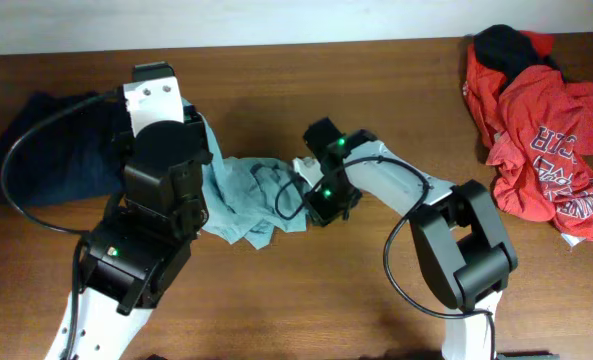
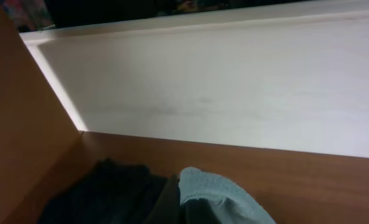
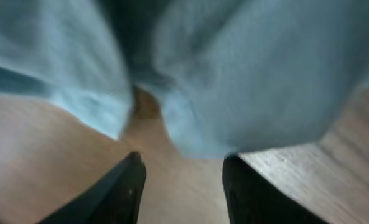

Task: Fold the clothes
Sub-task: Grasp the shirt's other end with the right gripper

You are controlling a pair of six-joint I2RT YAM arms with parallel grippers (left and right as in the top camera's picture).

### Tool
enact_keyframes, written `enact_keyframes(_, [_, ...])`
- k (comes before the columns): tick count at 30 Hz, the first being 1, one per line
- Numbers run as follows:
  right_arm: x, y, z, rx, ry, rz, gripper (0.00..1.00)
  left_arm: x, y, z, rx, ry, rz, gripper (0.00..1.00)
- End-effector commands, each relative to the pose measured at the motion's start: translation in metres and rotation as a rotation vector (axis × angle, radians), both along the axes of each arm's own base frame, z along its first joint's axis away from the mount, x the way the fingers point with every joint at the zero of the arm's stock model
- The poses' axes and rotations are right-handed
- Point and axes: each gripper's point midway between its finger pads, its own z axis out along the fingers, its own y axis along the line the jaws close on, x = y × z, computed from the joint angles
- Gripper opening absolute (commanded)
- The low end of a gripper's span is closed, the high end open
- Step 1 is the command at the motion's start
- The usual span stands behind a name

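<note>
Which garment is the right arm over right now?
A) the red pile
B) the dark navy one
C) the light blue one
C: the right gripper, jaws open, hangs over the light blue garment, whose cloth covers the upper part of the right wrist view.

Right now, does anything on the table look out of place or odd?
Nothing spilled or damaged. The blue cloth lies crumpled mid-table, red shirts sit heaped far right, dark cloth bunched left: just unfolded laundry.
</note>
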Motion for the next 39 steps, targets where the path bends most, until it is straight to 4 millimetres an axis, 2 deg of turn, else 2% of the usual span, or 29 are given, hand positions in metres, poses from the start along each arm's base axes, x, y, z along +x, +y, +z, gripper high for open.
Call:
enact_keyframes(1, [-0.006, 0.004, -0.005, -0.005, -0.011, 0.058, 0.45, -0.001, 0.001, 0.007, -0.027, -0.021, -0.002, 0.01])
enact_keyframes(5, [-0.006, 0.016, -0.006, 0.006, -0.045, 0.102, 0.48, -0.001, 0.001, 0.007, -0.025, -0.018, -0.001, 0.00])
enact_keyframes(8, [-0.009, 0.023, -0.006, 0.010, -0.054, 0.120, 0.60, -0.001, 0.001, 0.006, -0.025, -0.017, -0.001, 0.01])
enact_keyframes(9, [-0.010, 0.025, -0.006, 0.009, -0.053, 0.126, 0.61, -0.001, 0.001, 0.006, -0.024, -0.016, -0.001, 0.01])
enact_keyframes(13, [-0.012, 0.027, -0.004, 0.008, -0.055, 0.133, 0.63, -0.001, 0.002, 0.004, -0.020, -0.008, -0.001, 0.01])
enact_keyframes(18, [-0.010, 0.028, -0.004, 0.012, -0.061, 0.133, 0.71, -0.001, 0.005, 0.003, -0.017, 0.000, 0.009, 0.01])
enact_keyframes(23, [-0.012, 0.028, -0.003, 0.008, -0.054, 0.137, 0.72, -0.001, 0.005, 0.003, -0.017, -0.001, 0.010, 0.01])
enact_keyframes(26, [-0.015, 0.029, 0.008, -0.007, -0.026, 0.109, 0.72, -0.001, 0.005, 0.003, -0.017, -0.001, 0.010, 0.01])
enact_keyframes(31, [-0.009, 0.050, 0.027, 0.025, -0.031, 0.016, 0.73, -0.001, 0.006, 0.001, -0.014, 0.005, 0.010, 0.00])
enact_keyframes(35, [-0.010, 0.065, 0.024, 0.031, -0.021, -0.110, 0.70, -0.001, 0.006, 0.001, -0.014, 0.005, 0.010, 0.01])
enact_keyframes(39, [-0.004, 0.060, 0.017, -0.047, -0.075, -0.215, 0.68, -0.001, 0.006, 0.001, -0.012, 0.009, 0.010, 0.01])
